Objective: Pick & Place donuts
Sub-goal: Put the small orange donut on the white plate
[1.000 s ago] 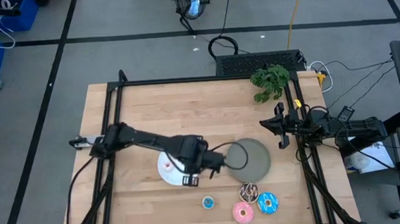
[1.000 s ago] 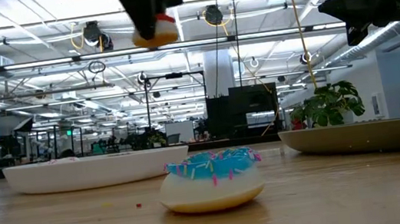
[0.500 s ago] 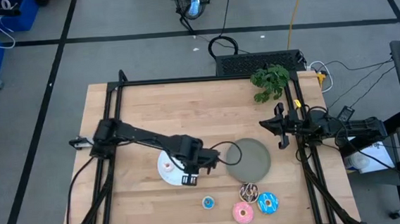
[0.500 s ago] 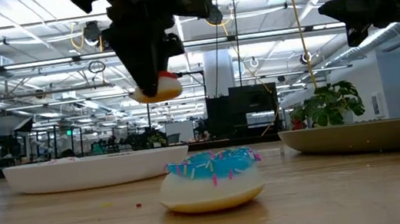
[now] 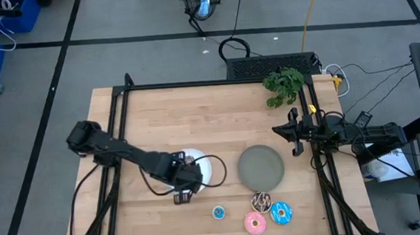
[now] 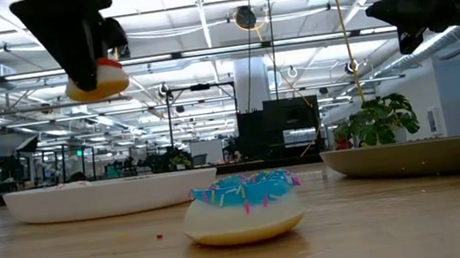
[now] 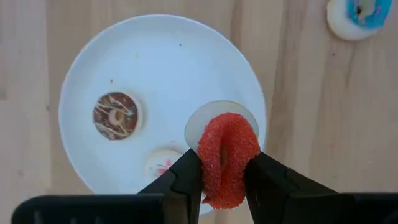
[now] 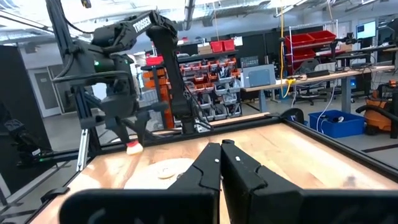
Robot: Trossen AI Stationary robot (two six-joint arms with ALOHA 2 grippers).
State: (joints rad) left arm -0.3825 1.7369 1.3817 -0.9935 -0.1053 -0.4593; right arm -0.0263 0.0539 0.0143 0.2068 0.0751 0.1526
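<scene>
My left gripper (image 5: 185, 180) hangs over the near rim of the white plate (image 5: 206, 162), shut on the tiny red donut (image 7: 227, 158). The tiny brown donut (image 7: 117, 116) lies flat on that plate, and a pale small piece (image 7: 163, 163) beside it is half hidden by my finger. The tiny blue donut (image 5: 218, 212), the dark brown (image 5: 261, 200), pink (image 5: 255, 222) and larger blue (image 5: 280, 213) donuts lie on the table near its near edge. My right gripper (image 5: 294, 134) waits shut at the table's right edge. My left gripper pinches the red donut's rim (image 7: 208, 163) between its two fingers (image 7: 186, 180), coming from above and pointing down. The donut (image 6: 97, 80) is lifted clear above the white plate (image 6: 110, 195), its red top tilted sideways.
The grey plate (image 5: 262, 167) sits to the right of the white one. A green plant (image 5: 283, 84) stands at the far right corner. Black frame rails run along the table's left, far and right sides. Bare wood spreads across the far half.
My left gripper has carried the red donut toward the table's left, from beside the grey plate's rim to over the white plate, staying shut on it. The right arm has kept still.
</scene>
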